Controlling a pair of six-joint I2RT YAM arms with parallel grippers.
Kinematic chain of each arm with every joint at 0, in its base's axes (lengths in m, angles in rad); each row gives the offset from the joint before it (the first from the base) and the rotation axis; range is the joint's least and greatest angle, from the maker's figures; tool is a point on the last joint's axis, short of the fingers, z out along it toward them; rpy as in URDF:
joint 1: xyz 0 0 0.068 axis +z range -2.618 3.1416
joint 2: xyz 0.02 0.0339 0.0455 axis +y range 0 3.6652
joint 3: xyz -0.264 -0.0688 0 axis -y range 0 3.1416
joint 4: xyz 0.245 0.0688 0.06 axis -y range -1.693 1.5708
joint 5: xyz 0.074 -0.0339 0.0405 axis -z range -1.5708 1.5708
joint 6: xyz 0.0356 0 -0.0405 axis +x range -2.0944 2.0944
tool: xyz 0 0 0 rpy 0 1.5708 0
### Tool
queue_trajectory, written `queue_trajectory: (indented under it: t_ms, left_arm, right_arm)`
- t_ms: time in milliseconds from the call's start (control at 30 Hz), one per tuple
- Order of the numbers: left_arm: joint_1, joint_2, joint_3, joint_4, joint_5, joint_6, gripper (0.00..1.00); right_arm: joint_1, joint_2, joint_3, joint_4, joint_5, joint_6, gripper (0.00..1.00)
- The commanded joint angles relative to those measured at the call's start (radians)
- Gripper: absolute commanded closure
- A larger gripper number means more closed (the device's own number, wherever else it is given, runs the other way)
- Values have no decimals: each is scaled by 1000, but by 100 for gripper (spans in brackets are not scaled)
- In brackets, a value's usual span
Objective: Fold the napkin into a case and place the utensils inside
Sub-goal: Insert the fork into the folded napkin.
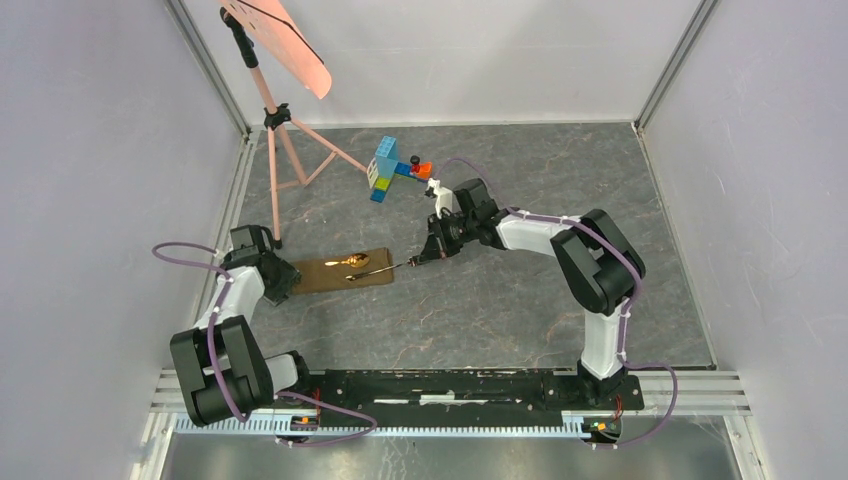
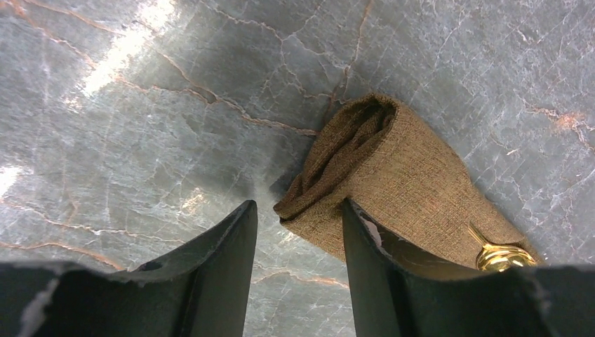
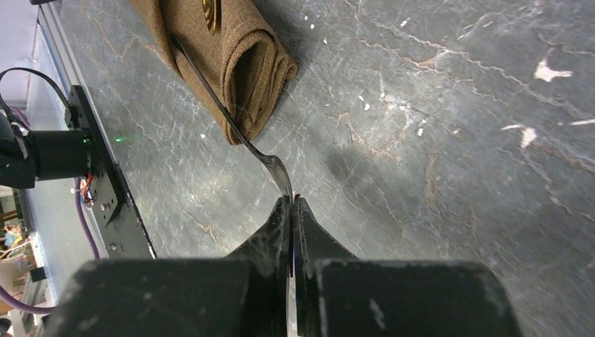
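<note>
Grey marbled tabletop carries the folded napkin, spoon on it. Right tool pinches the fork at the napkin's mouth. Best to feed it in low and straight while the spread left tool, astride the far end, braces.

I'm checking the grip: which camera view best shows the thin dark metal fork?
The right wrist view: the thin dark metal fork is close up, one end pinched in the shut right gripper, the rest running along the folded brown woven napkin. The top external view shows a thin line; the left wrist view shows no fork.
</note>
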Motion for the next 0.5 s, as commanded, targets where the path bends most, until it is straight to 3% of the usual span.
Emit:
queue_trajectory:
  t_ms: [0,467]
  left_arm:
    - [11,-7,-34,59,22,-46,46]
    - [11,7,-65,97,75,-47,51]
  right_arm:
    - [24,32,51,85,-26,46,100]
    - [129,110,118,198,50,227,100]
